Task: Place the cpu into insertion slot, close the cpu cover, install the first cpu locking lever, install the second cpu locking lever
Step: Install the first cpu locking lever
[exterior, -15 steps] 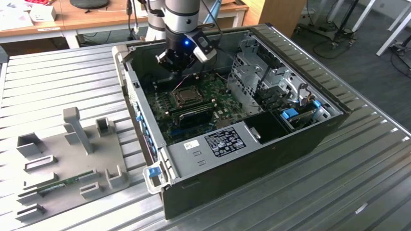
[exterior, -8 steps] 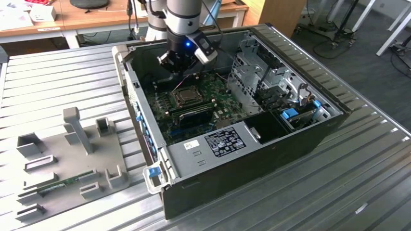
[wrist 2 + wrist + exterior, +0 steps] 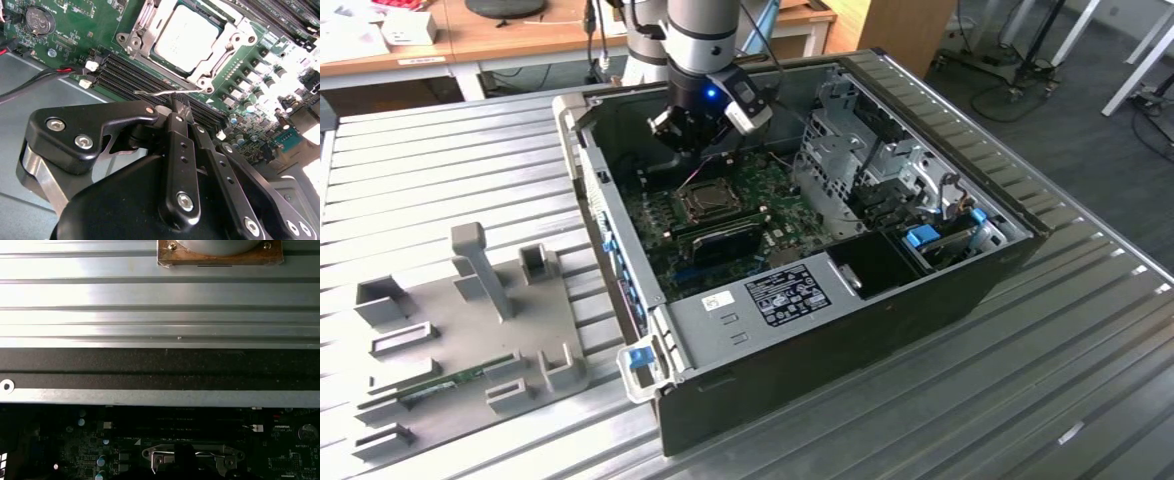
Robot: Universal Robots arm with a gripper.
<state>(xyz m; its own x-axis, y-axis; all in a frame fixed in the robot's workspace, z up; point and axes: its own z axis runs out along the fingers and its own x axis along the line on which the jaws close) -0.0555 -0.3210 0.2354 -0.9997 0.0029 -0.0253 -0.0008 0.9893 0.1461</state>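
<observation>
pincer (image 3: 178, 106): fingers pressed together, tips right at the thin locking lever (image 3: 155, 93); I can't tell if it's actually pinched
locking lever: lies across the memory slots (image 3: 125, 72), just beside the socket
cpu (image 3: 187, 36): seated in the insertion slot (image 3: 202, 82), cpu cover (image 3: 229, 42) flat over it
computer case (image 3: 761, 330): open, lying on the table (image 3: 1067, 400)

Dull silver-grey cpu (image 3: 187, 35), silvery cpu cover (image 3: 227, 46), green circuit board (image 3: 75, 37), black end effector (image 3: 177, 106)

Open computer case (image 3: 854, 385) on ribbed metal table (image 3: 427, 170), grey fixture plate (image 3: 454, 340) (exterior view's left)
</observation>
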